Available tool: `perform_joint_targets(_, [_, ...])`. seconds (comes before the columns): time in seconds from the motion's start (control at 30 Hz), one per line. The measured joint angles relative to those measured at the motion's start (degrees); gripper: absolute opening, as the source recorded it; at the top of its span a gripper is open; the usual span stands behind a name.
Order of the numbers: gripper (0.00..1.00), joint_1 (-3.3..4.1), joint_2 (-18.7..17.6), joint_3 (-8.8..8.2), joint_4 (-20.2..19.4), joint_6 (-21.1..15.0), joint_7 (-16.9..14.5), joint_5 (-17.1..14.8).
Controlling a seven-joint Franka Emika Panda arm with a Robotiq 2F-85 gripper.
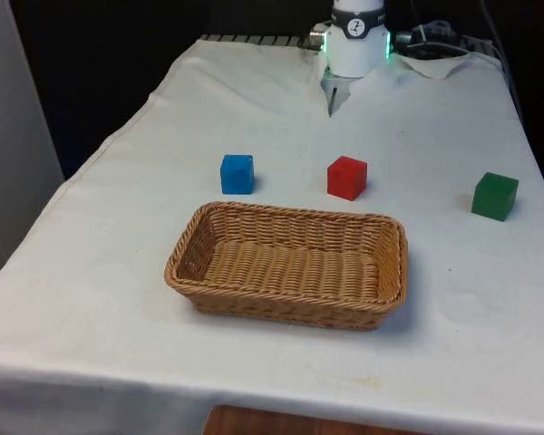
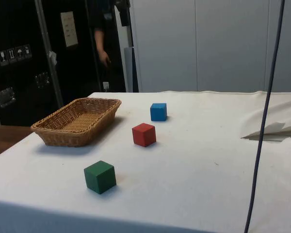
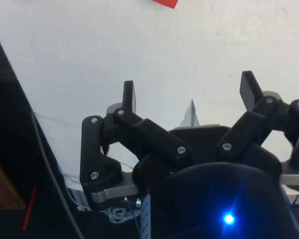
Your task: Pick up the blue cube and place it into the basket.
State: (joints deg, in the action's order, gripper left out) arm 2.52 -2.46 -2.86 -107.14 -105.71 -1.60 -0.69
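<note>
Blue cube (image 1: 237, 174) is sat untouched beside the basket (image 1: 192, 237); gripper (image 3: 189, 94) jaws are spread wide, nothing held.

In the front view my arm (image 1: 357, 36) is cut off at twelve o'clock, the wrist view crops the red cube (image 3: 165, 2), and the side view crops a person (image 2: 103, 34).

Blue cube (image 2: 158, 111) beside basket (image 2: 63, 136), apart.
</note>
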Motion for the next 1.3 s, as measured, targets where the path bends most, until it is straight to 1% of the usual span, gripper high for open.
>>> perform_joint_targets(0.3, [1.0,-0.06,-0.1,-0.11,-1.4,-0.6,0.1,1.2])
perform_joint_targets(0.5, [1.0,-0.23,0.2,-0.17,-2.3,-1.0,0.3,3.4])
perform_joint_targets(0.6, [1.0,-0.23,0.2,-0.17,-2.5,-1.1,0.4,3.7])
perform_joint_targets(0.67, [1.0,-0.29,0.3,-0.23,-2.9,-1.3,0.6,4.6])
perform_joint_targets(0.8, [1.0,-0.34,0.5,-0.34,-3.3,-1.5,0.8,5.3])
perform_joint_targets(1.0, [1.0,-0.4,2.1,-0.57,-6.1,-3.9,1.1,6.5])
perform_joint_targets(1.07, [1.0,-0.4,3.3,-0.69,-8.0,-5.6,1.3,6.9])
perform_joint_targets(1.1, [1.0,-0.4,3.3,-0.69,-8.0,-5.6,1.3,6.9])
perform_joint_targets(1.27, [1.0,-0.52,4.4,-0.8,-10.7,-8.7,1.5,7.6])
perform_joint_targets(1.3, [1.0,-0.57,4.7,-0.86,-11.6,-9.9,1.7,7.7])
